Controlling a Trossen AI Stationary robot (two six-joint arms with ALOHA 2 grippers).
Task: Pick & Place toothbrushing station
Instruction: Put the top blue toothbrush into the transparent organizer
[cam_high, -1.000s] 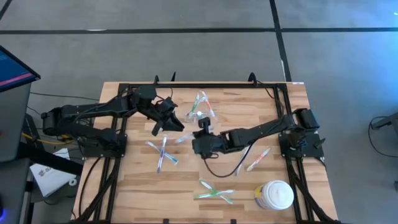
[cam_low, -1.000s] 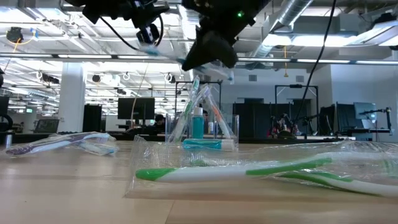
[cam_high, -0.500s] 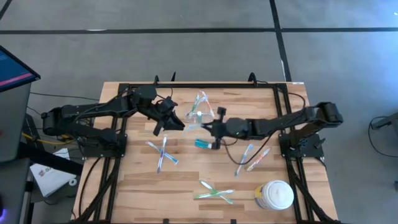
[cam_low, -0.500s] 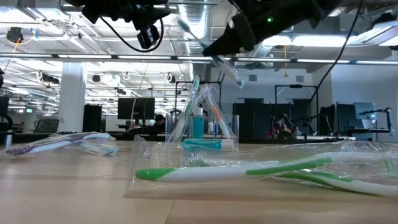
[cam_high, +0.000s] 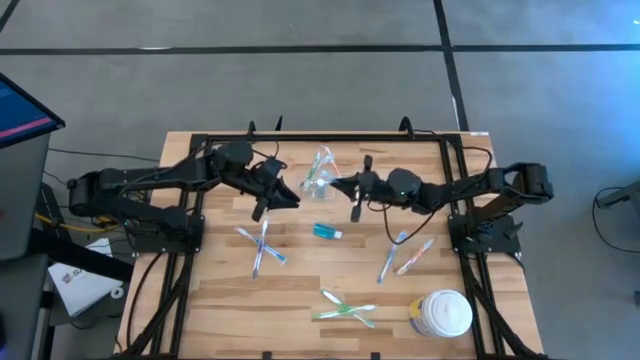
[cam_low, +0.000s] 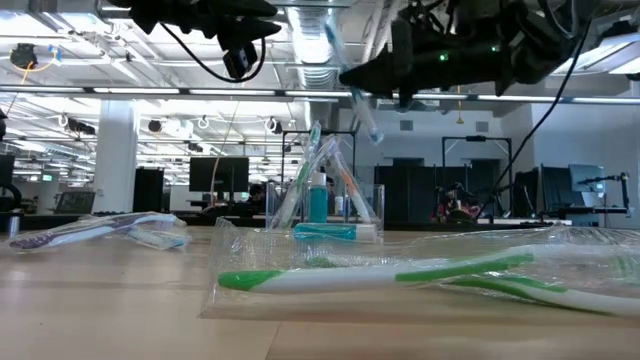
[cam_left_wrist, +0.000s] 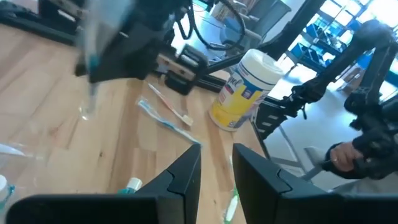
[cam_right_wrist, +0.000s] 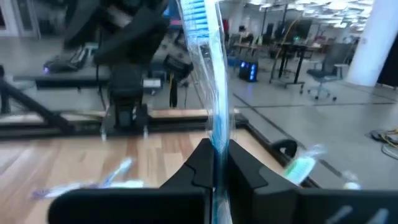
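The clear holder stands at the table's far middle with thin toothbrushes leaning in it. A teal tube lies on the wood in front of it. My right gripper hovers just right of the holder, shut on a blue toothbrush in clear wrap. My left gripper hangs above the table on the holder's left, open, with nothing between its fingers. Wrapped toothbrushes lie crossed in pairs at the left and near middle, and side by side at the right. My right gripper pinches the toothbrush's handle between its two fingers, about halfway along it. The fingers come level from the table's right side and lie across the brush. The brush is lifted clear and stands nearly upright, bristle head up, lower end below the fingers.
A white round lidded jar stands at the near right corner. A black frame rail runs along the table's far edge and sides. The green toothbrush in plastic lies closest to the near edge.
My right gripper has drawn back from the table's middle toward the far right, carrying the blue toothbrush, and has rolled, so that the brush has turned from slanting to nearly upright. The teal tube, covered by that arm before, now shows on the wood.
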